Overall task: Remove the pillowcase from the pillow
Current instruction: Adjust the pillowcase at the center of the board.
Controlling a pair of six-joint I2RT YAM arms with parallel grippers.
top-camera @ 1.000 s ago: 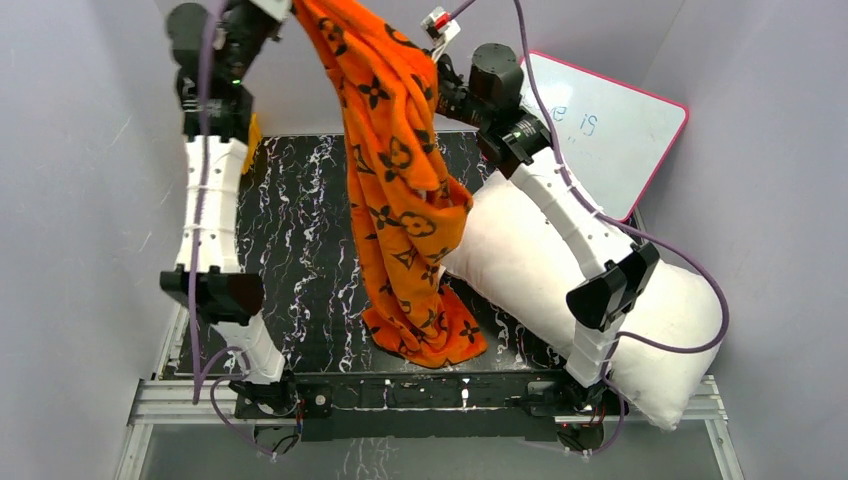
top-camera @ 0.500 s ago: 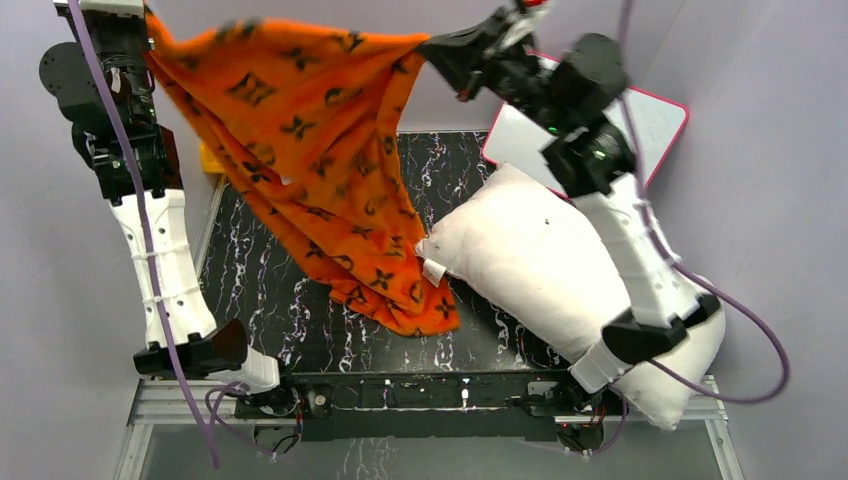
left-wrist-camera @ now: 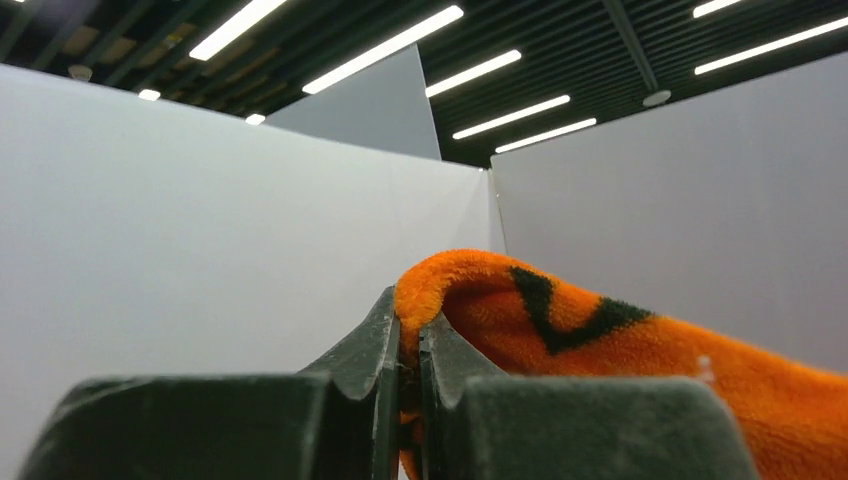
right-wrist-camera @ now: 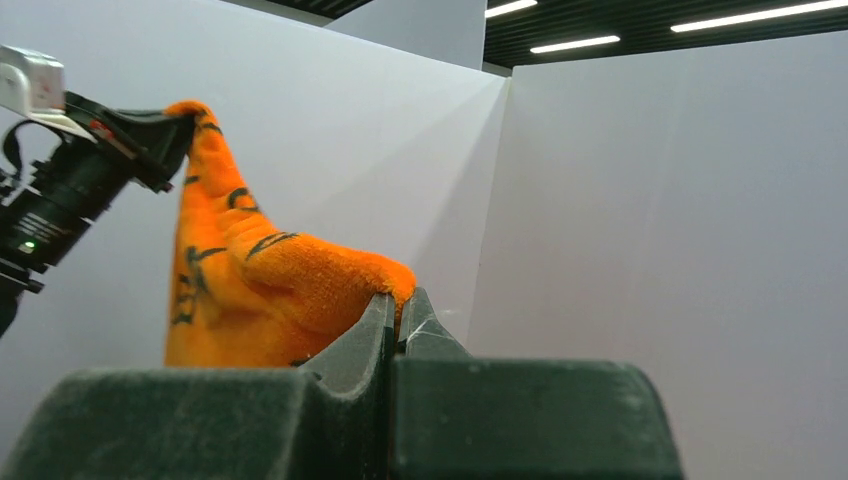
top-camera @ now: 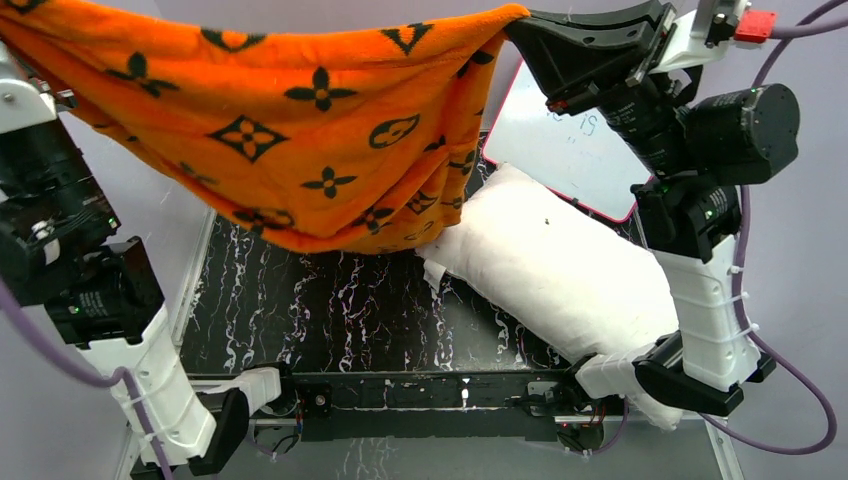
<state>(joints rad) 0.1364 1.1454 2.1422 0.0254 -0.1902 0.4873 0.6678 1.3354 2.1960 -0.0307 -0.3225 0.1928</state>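
The orange monogrammed pillowcase (top-camera: 300,130) hung high in the air, stretched like a hammock between the two arms and well above the black marbled surface (top-camera: 330,320). The left pincer (left-wrist-camera: 408,335) was pinched tight on a folded corner at the far left. The right pincer (top-camera: 515,22) was clamped just as narrowly on the opposite corner, up near the far right. Each wrist view showed fleece bulging out between nearly closed jaws.

The white pillow (top-camera: 560,270) lay bare on the right side of the surface. It ran diagonally from its tag (top-camera: 435,272) near the middle to the near right edge, where it seemed to overhang. A pink-framed whiteboard (top-camera: 570,150) leaned behind it. The low belly of the cloth passed over the pillow's left corner, and I could not tell whether they touched.

To my eye the cover was off, or very nearly.

The fabric looked thick, soft and limp, and it sagged deeply between its two held corners. I judged it light, with a nap that would grip rather than slip, so a narrow pinch on a doubled hem seemed enough. Corners and hems looked like the right places to hold it, since a grab in the middle would only bunch it. The pillow looked plump, light and squashy, and probably easier to nudge than to lift.
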